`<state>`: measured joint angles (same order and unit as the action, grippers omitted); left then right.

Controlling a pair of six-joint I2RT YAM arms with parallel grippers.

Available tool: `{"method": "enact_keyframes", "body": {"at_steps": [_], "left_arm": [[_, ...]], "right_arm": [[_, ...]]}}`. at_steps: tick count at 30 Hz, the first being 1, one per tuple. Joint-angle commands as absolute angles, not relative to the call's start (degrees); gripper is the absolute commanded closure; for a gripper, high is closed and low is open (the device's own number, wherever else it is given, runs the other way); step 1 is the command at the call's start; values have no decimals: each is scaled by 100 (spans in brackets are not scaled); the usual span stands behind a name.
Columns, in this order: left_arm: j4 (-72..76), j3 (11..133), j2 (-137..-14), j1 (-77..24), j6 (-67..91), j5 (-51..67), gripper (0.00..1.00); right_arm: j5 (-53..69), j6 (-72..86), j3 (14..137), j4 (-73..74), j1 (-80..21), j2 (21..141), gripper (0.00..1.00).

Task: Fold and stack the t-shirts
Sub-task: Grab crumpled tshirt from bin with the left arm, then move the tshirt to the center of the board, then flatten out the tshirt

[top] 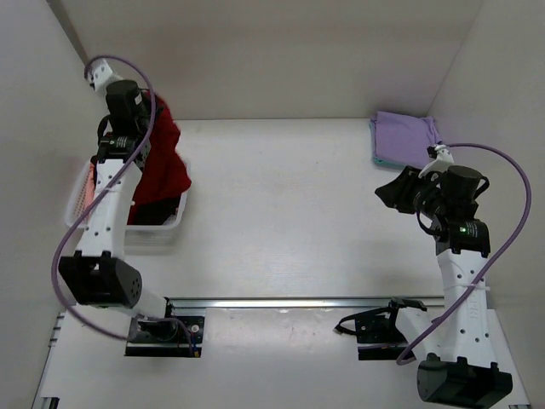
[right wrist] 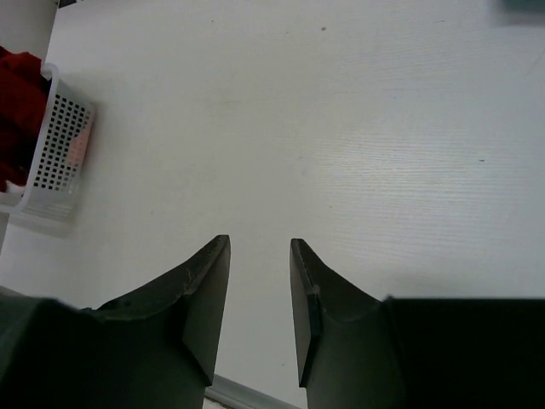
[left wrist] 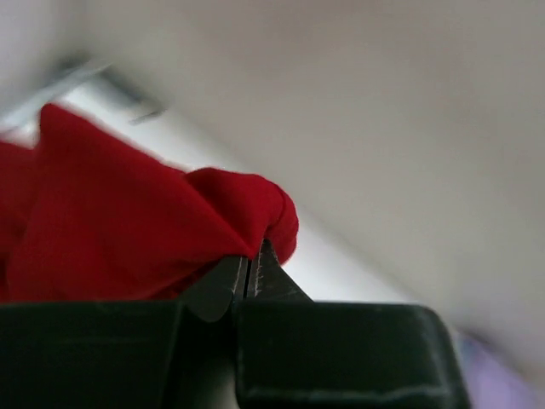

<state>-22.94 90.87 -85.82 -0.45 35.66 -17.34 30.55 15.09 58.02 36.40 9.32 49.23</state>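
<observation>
The left hand (left wrist: 253, 257) is seen closed, its two fingers pressed together on a bunched fold of the deep red t-shirt (top: 162, 162). In the left wrist view, the pinched fold is rolled over the fingertips, and the rest of the cloth is spread away to the left of them. In the top view, the red t-shirt is held up by that hand at the far left corner. It hangs down from the grip, with its lower part draped into and over the far edge of the white lattice basket (top: 157, 234). The basket is set on the tabletop (top: 289, 204) at the left side, beside the left arm. Something pink (top: 85, 192) can be made out through the basket's wall, though what it is cannot be told.

The right hand (right wrist: 258, 243) is held open, with a clear gap between its fingers and nothing gripped. Only bare tabletop is seen through the gap. It is raised over the right side of the tabletop and turned toward the left, so that the basket and a patch of red cloth are caught at the left edge of its wrist view.

The pale lavender t-shirt (top: 404, 136) is laid folded flat at the far right corner of the tabletop, just beyond the right hand and apart from it. The red t-shirt is well apart from it, on the opposite side.
</observation>
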Motion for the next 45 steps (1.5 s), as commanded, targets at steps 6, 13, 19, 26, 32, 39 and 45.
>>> {"method": "enact_keyframes", "body": {"at_steps": [6,13,19,26,32,39,45], "left_arm": [[-1951,13401,-9763,-1872,4522,1581,100],[-247,10384,-8413,-1275,6003,2671,100],[-729,6240,-7271,-1117,5766,2752,79],[-496,4218,-6362,-806,5551,2480,1],[-958,4088,-6662,-1678,4912,2558,10],[-1604,3375,-6758,-2698,4994,2032,30],[-2258,3085,-7083,-2513,4878,1242,18]], "right_arm": [[2575,1441,5590,3147,738,4703,66],[2505,1292,5475,3191,765,4421,66],[2610,1406,5309,3068,721,4473,62],[1767,1345,5309,3559,-323,5430,52],[1713,1459,4887,3104,-89,6195,48],[1425,1353,5062,2716,-123,7223,47],[907,1486,5578,2242,-18,8470,44]]}}
